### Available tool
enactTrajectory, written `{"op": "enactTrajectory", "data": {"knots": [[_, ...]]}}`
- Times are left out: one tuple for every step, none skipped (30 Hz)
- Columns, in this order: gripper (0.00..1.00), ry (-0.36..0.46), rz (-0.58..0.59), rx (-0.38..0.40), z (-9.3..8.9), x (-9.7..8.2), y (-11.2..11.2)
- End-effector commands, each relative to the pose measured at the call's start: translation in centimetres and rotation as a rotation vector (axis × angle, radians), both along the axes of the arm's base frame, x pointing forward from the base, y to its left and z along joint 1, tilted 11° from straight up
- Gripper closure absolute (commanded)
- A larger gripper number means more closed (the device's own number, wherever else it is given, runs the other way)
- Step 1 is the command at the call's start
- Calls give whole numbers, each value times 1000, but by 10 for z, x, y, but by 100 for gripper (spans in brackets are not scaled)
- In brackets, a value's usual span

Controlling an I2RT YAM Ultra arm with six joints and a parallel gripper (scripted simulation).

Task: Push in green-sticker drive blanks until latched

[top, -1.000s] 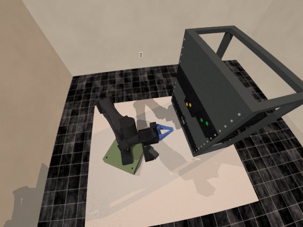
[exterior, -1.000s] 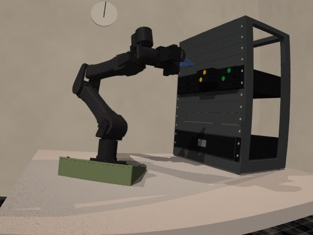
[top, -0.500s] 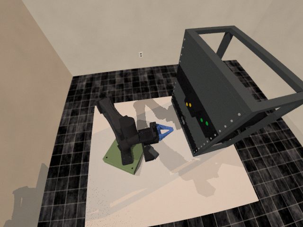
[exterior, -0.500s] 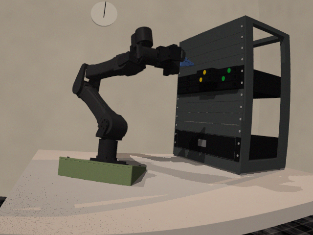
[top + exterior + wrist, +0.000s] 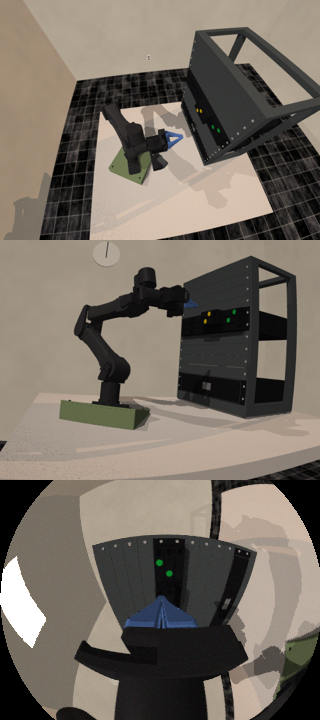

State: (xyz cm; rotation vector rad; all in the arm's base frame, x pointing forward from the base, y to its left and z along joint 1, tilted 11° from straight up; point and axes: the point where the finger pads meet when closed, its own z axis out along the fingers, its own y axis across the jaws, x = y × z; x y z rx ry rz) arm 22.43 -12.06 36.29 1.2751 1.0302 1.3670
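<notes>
Beige walls and a dark tiled floor surround a pale tabletop (image 5: 180, 446); a round wall clock (image 5: 106, 253) hangs high behind, and a small outlet (image 5: 148, 57) sits low on the far wall; on the tabletop a black robot arm (image 5: 103, 353) rises from a green base plate (image 5: 77, 413), and to one side of it stands a tall dark grey rack (image 5: 252, 343), open at the top and rear; the rack's front is mostly plain grey panels, with a black band of drive blanks about a third of the way down and a black panel near the bottom; two drive blanks carry green stickers, one upper (image 5: 234, 311) and one lower (image 5: 228, 320), stacked near the rack's right post in the exterior view; two others beside them carry yellow stickers (image 5: 208, 313); in the top view the green-stickered blanks (image 5: 215, 128) and the yellow ones appear to stand out a little from the front; the arm reaches level toward the rack, its blue-fingered hand (image 5: 192, 304) pressed together with nothing between the fingers, tip pointing at the rack front; the hand (image 5: 179, 137) is near the rack but apart from it, above and to the side of the sticker row; the wrist view shows the blue fingertips joined in a point below the two green dots (image 5: 164, 568)
</notes>
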Motion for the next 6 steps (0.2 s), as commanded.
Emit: {"op": "enactTrajectory", "data": {"knots": [[100,-16,-14,-39,5,-4,2],[100,-16,-14,-39,5,-4,2],[100,-16,-14,-39,5,-4,2],[100,-16,-14,-39,5,-4,2],[100,-16,-14,-39,5,-4,2],[100,-16,-14,-39,5,-4,2]]}}
